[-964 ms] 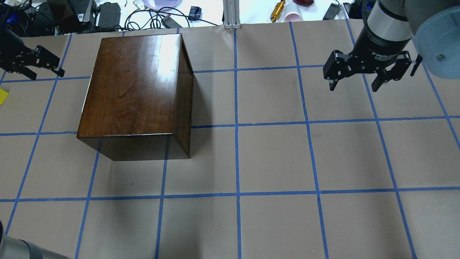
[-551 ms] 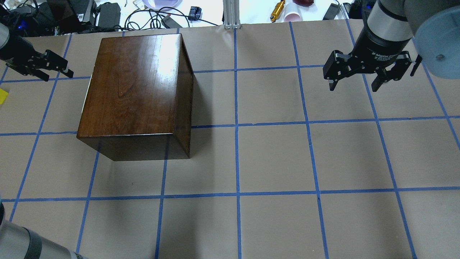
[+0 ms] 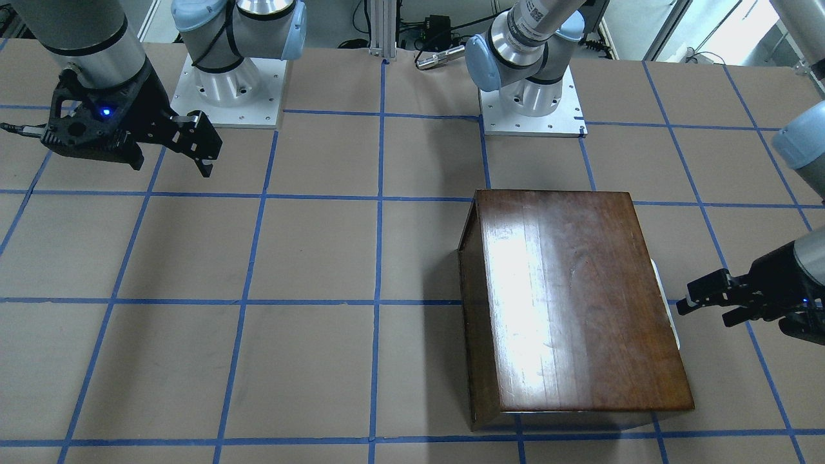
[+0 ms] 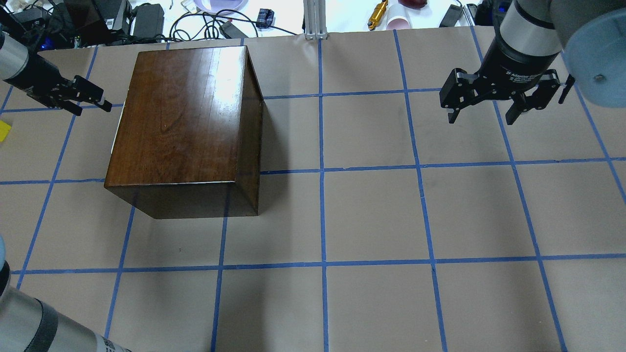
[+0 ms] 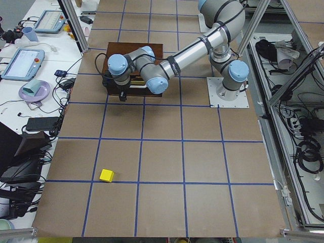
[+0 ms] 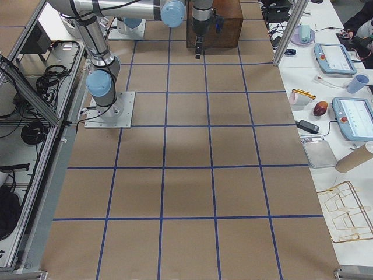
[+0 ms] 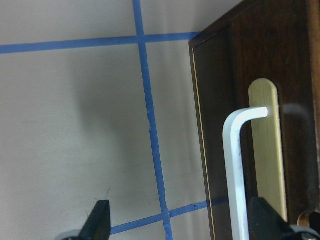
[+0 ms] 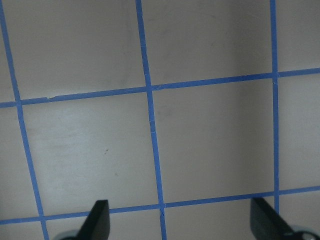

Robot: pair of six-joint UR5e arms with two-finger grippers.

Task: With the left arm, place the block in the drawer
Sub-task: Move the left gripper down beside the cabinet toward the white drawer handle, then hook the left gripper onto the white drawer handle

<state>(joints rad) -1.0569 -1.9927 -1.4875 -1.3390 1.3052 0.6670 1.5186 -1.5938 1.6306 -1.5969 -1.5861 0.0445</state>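
The block (image 4: 3, 130), a small yellow cube, lies on the table at the far left edge of the overhead view and stands alone in the exterior left view (image 5: 106, 175). The drawer (image 7: 215, 100) is shut in the dark wooden box (image 4: 186, 117). Its dark front carries a white bent handle (image 7: 235, 170) over a brass plate. My left gripper (image 4: 93, 106) is open and empty. It hovers just left of the box, pointing down beside the drawer front, which fills the right side of the left wrist view. My right gripper (image 4: 481, 117) is open and empty at the far right.
The box also shows in the front-facing view (image 3: 573, 296), with the white handle (image 3: 664, 303) facing my left gripper (image 3: 699, 303). Cables and clutter line the table's far edge (image 4: 205, 19). Brown paper with blue tape grid covers the table (image 4: 371, 215).
My left gripper has moved mostly down, beside the box's drawer side. The block, the box and my right gripper have not moved.
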